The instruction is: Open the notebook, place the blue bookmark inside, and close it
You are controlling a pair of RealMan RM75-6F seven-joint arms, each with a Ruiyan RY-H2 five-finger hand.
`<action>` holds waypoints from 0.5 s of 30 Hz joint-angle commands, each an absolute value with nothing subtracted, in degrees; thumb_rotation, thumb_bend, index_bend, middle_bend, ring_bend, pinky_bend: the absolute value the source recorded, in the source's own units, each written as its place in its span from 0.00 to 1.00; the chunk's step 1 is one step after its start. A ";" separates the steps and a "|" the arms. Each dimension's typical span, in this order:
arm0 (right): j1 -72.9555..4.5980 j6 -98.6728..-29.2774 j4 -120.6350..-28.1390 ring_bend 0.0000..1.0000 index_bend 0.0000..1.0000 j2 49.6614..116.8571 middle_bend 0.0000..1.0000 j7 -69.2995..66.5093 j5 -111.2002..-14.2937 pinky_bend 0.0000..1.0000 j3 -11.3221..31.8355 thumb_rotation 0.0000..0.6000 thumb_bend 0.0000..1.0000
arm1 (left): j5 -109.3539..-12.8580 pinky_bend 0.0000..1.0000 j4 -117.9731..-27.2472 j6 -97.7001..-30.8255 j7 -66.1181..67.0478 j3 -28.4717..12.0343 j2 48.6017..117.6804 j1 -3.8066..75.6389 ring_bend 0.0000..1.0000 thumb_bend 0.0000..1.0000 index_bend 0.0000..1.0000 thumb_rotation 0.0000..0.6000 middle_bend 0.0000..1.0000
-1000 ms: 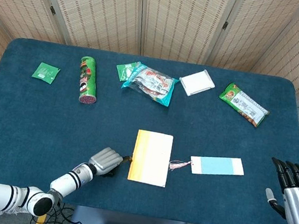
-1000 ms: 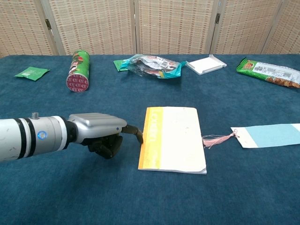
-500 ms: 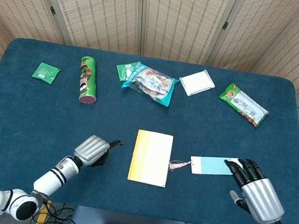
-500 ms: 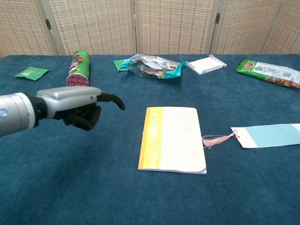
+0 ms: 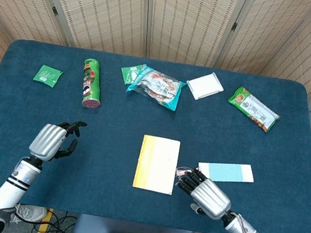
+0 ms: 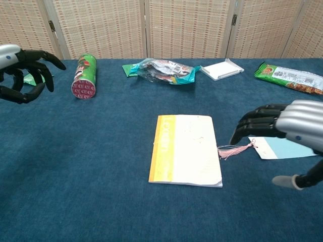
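Notebook [image 5: 157,164] shut, blue bookmark [image 5: 226,172] outside; right hand [image 6: 282,126] empty, spread near its tassel; left hand [image 5: 52,140] loose, empty

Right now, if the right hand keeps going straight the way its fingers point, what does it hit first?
The right hand points left toward the notebook. First in line looks like the bookmark's pink tassel just under its fingertips, then the notebook's right edge. Its height above the table is hard to judge.
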State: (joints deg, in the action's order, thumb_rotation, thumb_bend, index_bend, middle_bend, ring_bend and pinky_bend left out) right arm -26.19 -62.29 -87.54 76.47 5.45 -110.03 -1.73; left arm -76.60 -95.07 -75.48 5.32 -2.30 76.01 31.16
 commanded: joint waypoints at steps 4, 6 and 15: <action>-30.34 -57.65 -81.12 0.15 0.26 84.28 0.25 5.36 -107.04 0.19 -0.37 1.00 0.18 | -79.08 0.68 -93.53 -78.81 2.28 -3.27 75.59 28.22 0.42 0.58 0.28 1.00 0.46; -31.12 -57.43 -79.55 0.15 0.26 85.79 0.25 5.26 -106.83 0.19 -0.34 1.00 0.18 | -79.01 0.68 -93.37 -78.42 1.91 -3.34 75.33 27.89 0.42 0.58 0.29 1.00 0.45; -33.34 -57.48 -75.25 0.15 0.26 89.99 0.25 5.06 -105.87 0.19 -0.89 1.00 0.17 | -78.98 0.68 -93.10 -77.60 1.25 -4.09 75.04 26.70 0.42 0.58 0.30 1.00 0.43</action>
